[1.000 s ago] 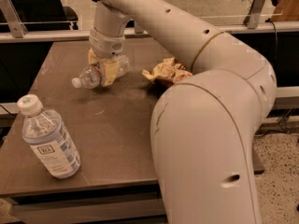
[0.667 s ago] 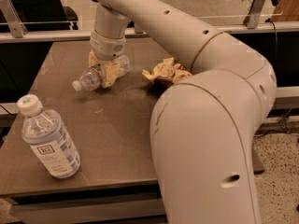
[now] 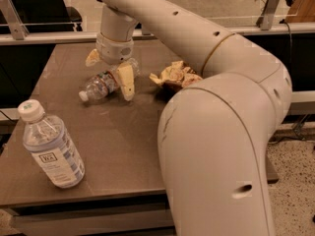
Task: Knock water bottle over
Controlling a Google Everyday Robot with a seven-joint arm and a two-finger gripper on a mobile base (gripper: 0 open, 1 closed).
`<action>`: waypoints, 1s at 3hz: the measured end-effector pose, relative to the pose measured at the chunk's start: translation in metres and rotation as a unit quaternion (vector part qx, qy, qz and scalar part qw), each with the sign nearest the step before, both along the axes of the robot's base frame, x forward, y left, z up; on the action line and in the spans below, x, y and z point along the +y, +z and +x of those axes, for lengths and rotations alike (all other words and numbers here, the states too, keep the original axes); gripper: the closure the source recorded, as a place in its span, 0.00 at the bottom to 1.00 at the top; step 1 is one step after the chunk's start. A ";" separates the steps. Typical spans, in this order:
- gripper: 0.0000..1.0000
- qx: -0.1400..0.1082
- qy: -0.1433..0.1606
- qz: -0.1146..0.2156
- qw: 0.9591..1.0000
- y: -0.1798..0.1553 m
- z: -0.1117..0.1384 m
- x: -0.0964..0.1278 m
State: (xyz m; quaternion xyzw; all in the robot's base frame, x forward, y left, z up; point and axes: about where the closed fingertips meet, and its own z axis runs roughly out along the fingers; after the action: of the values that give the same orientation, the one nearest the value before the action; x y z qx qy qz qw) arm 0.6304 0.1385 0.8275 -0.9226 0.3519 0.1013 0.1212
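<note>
Camera view.
- Water bottle (image 3: 101,85): lying on its side at the far left of the table (image 3: 123,146). Long axis flat and diagonal, cap pointing near-left, base far-right.
- Task: knock-over judged done; only pulling the arm clear is left.
- Gripper (image 3: 110,70): low over the bottle, fingers spread apart astride it, not clamped.

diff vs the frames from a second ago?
The water bottle, already lying down, swung its cap end a little toward the camera. The gripper over it, at the table's far side, has opened fully, letting go of it. The larger upright bottle and crumpled wrapper are unchanged.
</note>
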 end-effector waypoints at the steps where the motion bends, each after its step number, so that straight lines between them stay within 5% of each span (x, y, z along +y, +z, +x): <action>1: 0.00 -0.001 0.001 -0.003 1.000 0.000 0.000 -0.002; 3: 0.00 -0.006 0.000 -0.007 1.000 0.004 0.002 -0.007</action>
State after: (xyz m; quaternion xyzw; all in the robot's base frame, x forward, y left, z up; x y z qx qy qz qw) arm 0.6329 0.1317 0.8312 -0.9239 0.3522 0.0936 0.1166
